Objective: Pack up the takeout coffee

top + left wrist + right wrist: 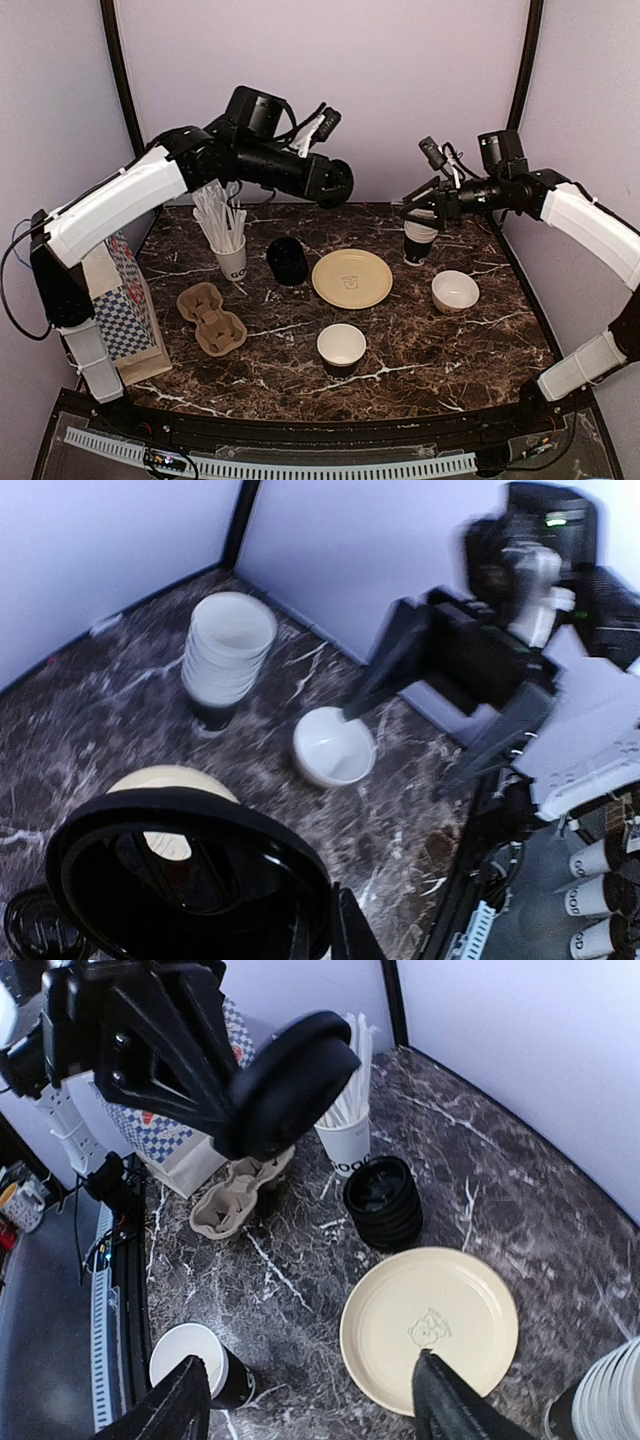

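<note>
An open black "GOOD" cup (341,348) with a white inside stands at front centre; it also shows in the right wrist view (195,1365). A stack of nested cups (420,240) stands at the back right, also seen in the left wrist view (228,655). A stack of black lids (287,260) sits left of the plate, also seen in the right wrist view (383,1200). My left gripper (335,185) is shut on one black lid (190,880) and holds it high over the back of the table. My right gripper (408,212) is open and empty, just above the cup stack.
A cream plate (352,278) lies mid-table. A small white bowl (455,291) sits right of it. A brown cup carrier (210,318) lies at the left, beside a checkered paper bag (125,310). A white cup of straws (230,250) stands at the back left.
</note>
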`<state>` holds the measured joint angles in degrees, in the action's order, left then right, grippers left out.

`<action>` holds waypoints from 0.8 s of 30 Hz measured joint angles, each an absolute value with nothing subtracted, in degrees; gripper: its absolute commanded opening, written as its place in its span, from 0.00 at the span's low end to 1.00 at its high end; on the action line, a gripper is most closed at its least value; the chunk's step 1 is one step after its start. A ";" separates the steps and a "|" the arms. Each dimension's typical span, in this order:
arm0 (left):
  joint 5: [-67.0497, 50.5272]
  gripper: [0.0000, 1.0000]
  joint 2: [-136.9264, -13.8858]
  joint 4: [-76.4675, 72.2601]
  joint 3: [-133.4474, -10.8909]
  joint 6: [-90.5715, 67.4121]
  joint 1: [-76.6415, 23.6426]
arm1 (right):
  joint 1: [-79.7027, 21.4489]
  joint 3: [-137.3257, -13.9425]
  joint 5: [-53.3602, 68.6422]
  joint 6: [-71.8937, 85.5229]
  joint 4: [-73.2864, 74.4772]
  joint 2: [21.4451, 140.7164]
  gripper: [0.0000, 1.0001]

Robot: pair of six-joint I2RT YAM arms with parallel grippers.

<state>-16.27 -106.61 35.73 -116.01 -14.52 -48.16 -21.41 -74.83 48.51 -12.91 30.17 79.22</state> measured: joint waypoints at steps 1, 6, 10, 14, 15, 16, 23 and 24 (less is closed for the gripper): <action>-18.46 0.10 -103.46 33.08 -113.51 -14.22 -48.29 | -21.19 -75.35 49.89 -10.46 28.84 79.22 0.76; -25.56 0.11 -90.52 18.50 -99.83 -14.31 -48.25 | -20.08 -75.92 59.75 6.66 17.02 80.71 0.81; -28.95 0.10 -85.47 9.15 -90.11 -14.61 -48.16 | -20.18 -72.55 66.43 27.53 -3.07 82.39 0.86; -31.29 0.10 -85.49 3.95 -86.19 -15.31 -48.16 | -21.15 -69.08 69.87 47.88 -23.64 83.92 0.98; -31.86 0.10 -85.73 3.18 -85.93 -15.51 -48.14 | -22.04 -68.77 70.70 52.36 -28.27 84.40 0.99; -32.42 0.11 -86.00 2.46 -85.89 -15.68 -48.14 | -22.74 -68.77 71.05 54.35 -30.63 84.71 0.98; -35.70 0.11 -86.74 -2.76 -85.89 -17.50 -48.14 | -28.10 -72.88 71.85 52.84 -26.59 86.08 0.96; -36.07 0.11 -86.85 -3.42 -85.89 -17.82 -48.14 | -28.21 -73.52 71.68 52.01 -25.34 86.46 0.95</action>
